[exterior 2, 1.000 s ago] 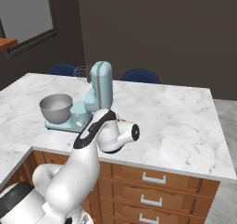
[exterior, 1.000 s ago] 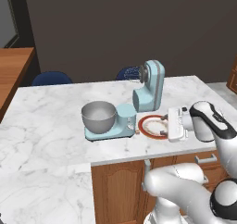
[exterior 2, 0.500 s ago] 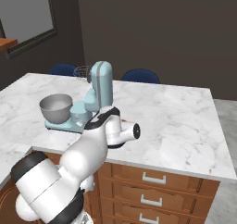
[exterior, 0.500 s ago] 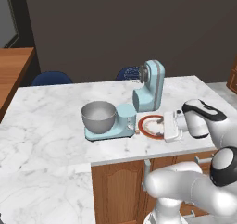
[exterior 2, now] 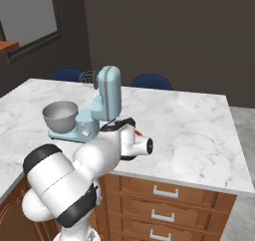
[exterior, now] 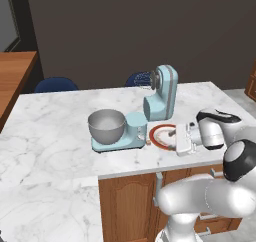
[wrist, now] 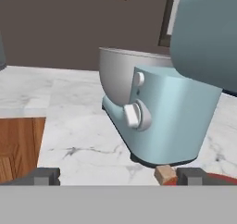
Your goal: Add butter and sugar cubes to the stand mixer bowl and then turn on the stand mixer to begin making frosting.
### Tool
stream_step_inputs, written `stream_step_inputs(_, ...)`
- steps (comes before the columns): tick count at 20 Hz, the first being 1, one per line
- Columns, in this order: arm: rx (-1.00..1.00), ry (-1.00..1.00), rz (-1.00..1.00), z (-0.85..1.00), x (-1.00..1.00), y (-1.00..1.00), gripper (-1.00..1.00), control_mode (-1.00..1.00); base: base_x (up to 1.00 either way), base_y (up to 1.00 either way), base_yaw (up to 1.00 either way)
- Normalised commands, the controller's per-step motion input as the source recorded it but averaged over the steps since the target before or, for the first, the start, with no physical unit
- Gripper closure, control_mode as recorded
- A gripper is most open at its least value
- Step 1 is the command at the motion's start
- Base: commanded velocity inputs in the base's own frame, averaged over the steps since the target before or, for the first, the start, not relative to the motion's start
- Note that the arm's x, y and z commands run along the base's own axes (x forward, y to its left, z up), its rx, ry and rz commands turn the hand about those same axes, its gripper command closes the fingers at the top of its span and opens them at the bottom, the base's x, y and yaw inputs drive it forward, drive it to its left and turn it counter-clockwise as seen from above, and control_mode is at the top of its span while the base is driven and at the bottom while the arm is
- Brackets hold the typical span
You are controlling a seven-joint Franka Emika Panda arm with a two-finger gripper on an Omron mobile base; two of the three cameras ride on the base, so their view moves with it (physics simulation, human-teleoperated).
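Hand view is showing the stand mixer (wrist: 180, 121) at close range, its pale blue base with a white knob filling the centre and right of the frame, and the stand mixer bowl (wrist: 121, 75) sitting on that base behind, toward the upper middle. One of the sugar cubes (wrist: 165, 174) is lying at the lower edge, just beside the right finger tip and close to the red rim of the plate (wrist: 217, 179). The gripper (wrist: 118, 176) is standing wide apart with only that cube between its tips.

Left base view is placing the gripper (exterior: 180, 141) low over the counter (exterior: 50, 136) at the right of centre, beside the plate (exterior: 162, 134), with the bowl (exterior: 106, 125) left of it. I cannot make out the butter.

Judging from this, the arm is working on the last step, reaching for the mixer's knob, though nothing is visibly loaded into the bowl. The next move is calling for going forward to the white knob, then turning the mixer on.
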Motion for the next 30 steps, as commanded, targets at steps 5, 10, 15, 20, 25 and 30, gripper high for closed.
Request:
stream_step_inputs(5, 0.02, 0.0, 0.0, -0.1, 0.07, 0.2, -1.0, -1.0, 0.0, 0.0, 0.0)
stream_step_inputs(10, 0.0, 0.0, 0.0, -0.01, 0.14, 0.22, -1.0, -1.0, 0.0, 0.0, 0.0)
stream_step_inputs(15, 0.0, 0.0, 0.0, -0.04, 0.2, 0.12, -1.0, -1.0, 0.0, 0.0, 0.0)
stream_step_inputs(20, 0.01, 0.0, 0.0, -0.15, 0.16, 0.05, -1.0, -1.0, 0.0, 0.0, 0.0)
stream_step_inputs(25, 0.04, 0.0, 0.0, -0.14, 0.11, 0.01, -1.0, -1.0, 0.0, 0.0, 0.0)
stream_step_inputs(30, 0.04, 0.0, 0.0, -0.05, 0.11, 0.08, -1.0, -1.0, 0.0, 0.0, 0.0)
